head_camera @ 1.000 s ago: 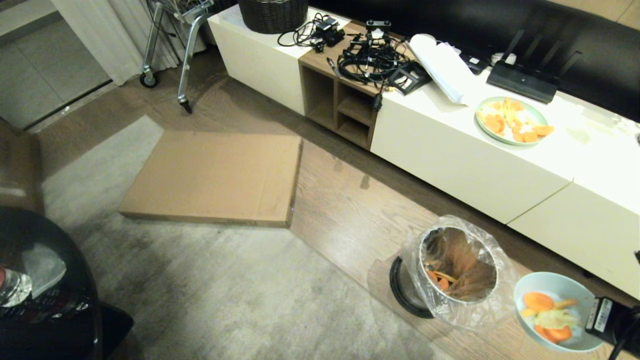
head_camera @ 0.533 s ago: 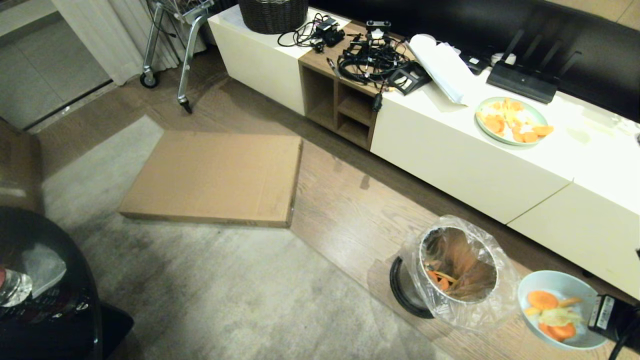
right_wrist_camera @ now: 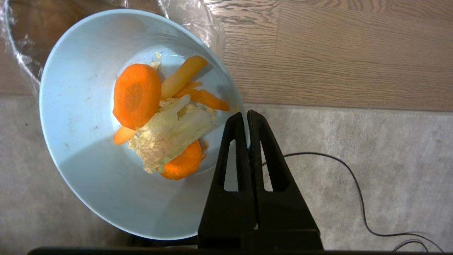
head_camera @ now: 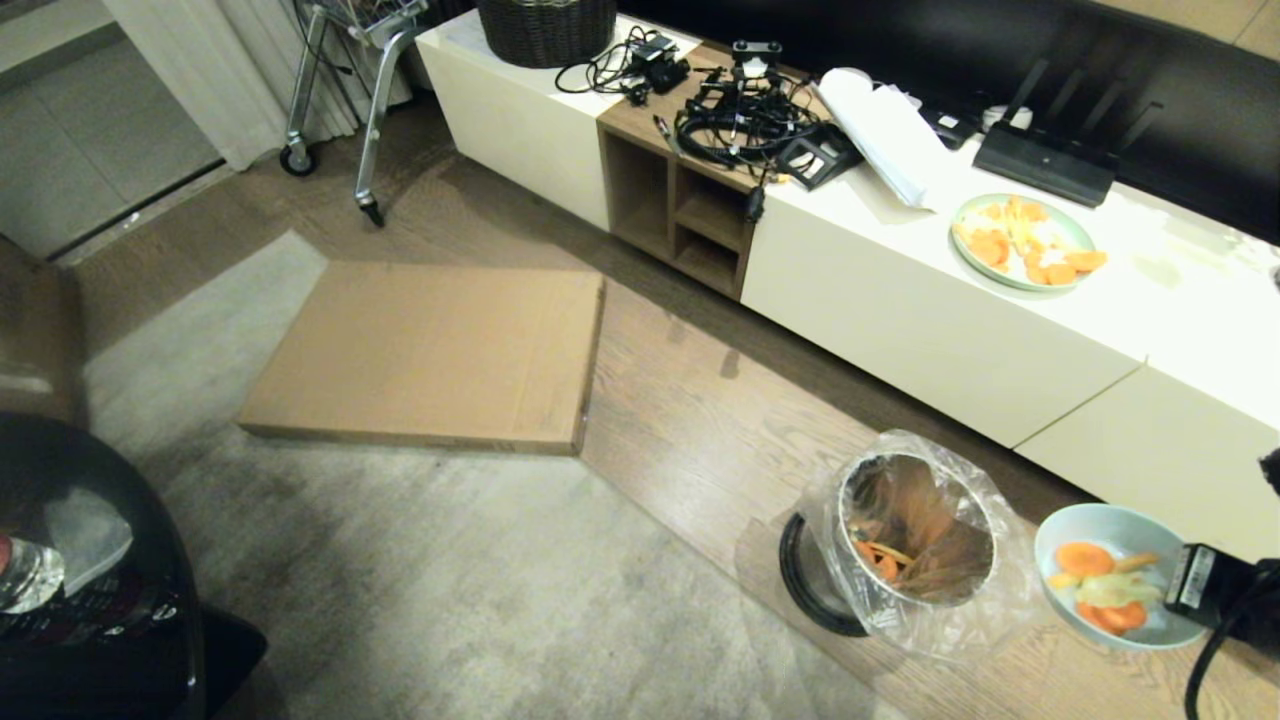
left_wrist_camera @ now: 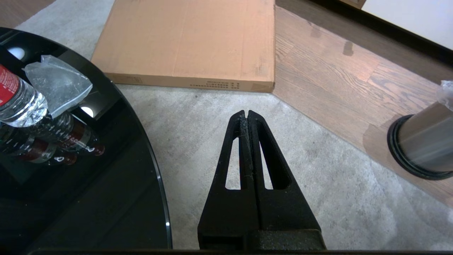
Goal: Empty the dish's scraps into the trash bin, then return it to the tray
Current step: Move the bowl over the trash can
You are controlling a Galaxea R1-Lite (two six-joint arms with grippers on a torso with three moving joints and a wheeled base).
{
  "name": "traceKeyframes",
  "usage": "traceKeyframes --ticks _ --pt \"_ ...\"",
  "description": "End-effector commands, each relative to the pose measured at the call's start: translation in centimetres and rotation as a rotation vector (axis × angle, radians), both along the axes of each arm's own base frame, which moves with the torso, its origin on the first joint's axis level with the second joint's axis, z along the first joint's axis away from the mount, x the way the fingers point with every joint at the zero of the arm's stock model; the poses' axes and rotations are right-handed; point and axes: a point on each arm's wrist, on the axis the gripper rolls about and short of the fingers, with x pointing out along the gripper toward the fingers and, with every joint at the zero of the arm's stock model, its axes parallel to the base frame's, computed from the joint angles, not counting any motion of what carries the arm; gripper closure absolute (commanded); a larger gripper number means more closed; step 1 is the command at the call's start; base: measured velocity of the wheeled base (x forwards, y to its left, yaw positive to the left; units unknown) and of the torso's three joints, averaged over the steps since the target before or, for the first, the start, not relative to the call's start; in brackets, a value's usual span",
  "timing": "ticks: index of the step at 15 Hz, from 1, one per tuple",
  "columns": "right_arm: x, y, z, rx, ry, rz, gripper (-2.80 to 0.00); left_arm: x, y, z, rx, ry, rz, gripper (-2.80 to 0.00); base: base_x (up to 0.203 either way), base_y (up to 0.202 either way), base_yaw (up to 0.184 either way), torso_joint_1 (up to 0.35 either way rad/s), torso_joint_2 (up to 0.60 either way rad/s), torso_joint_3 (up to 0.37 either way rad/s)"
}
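Indoors, the dish (head_camera: pixel 1110 585) of scraps (head_camera: pixel 1100 595) is clamped at its rim by the right hand (right_wrist_camera: pixel 246 122) just beside the lined trash bin (head_camera: pixel 915 545) on wood flooring (head_camera: pixel 700 400) bordering grey carpet (head_camera: pixel 450 600); the left hand (left_wrist_camera: pixel 247 117) is pressed together, empty.

— Where do we find the dish (head_camera: pixel 1112 588)?

— Just beside the trash bin (head_camera: pixel 915 545), on its right, above the wooden floor; we see a pale blue round bowl, tipped slightly.

— And inside it?

— The scraps (right_wrist_camera: pixel 163 118): a thick orange round, thin orange strips, a pale yellow leafy clump.

— The bin?

— Shiny steel on a black base ring, clear bag over its rim, a few orange pieces already within
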Motion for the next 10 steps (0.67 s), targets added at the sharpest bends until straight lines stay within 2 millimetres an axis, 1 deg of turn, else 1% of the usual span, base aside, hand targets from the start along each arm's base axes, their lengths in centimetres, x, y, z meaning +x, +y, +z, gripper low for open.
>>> traceKeyframes --ticks 1,5,8,10 --pt "0.9 -0.6 -0.7 0.003 0.027 -0.035 0.00 0.0 0.0 0.0 -0.001 -0.001 0.000 0.00 0.000 0.000 0.000 0.000 0.00 0.000" --pt "1.7 -0.8 -1.4 0.009 0.045 -0.041 0.00 0.0 0.0 0.0 -0.001 -0.001 0.000 0.00 0.000 0.000 0.000 0.000 0.00 0.000" --pt "3.2 -1.0 -2.0 -0.005 0.021 -0.038 0.00 0.0 0.0 0.0 -0.001 -0.001 0.000 0.00 0.000 0.000 0.000 0.000 0.00 0.000" --pt "4.2 -1.2 -2.2 -0.063 -0.002 0.007 0.00 0.0 0.0 0.0 -0.001 -0.001 0.000 0.00 0.000 0.000 0.000 0.000 0.00 0.000"
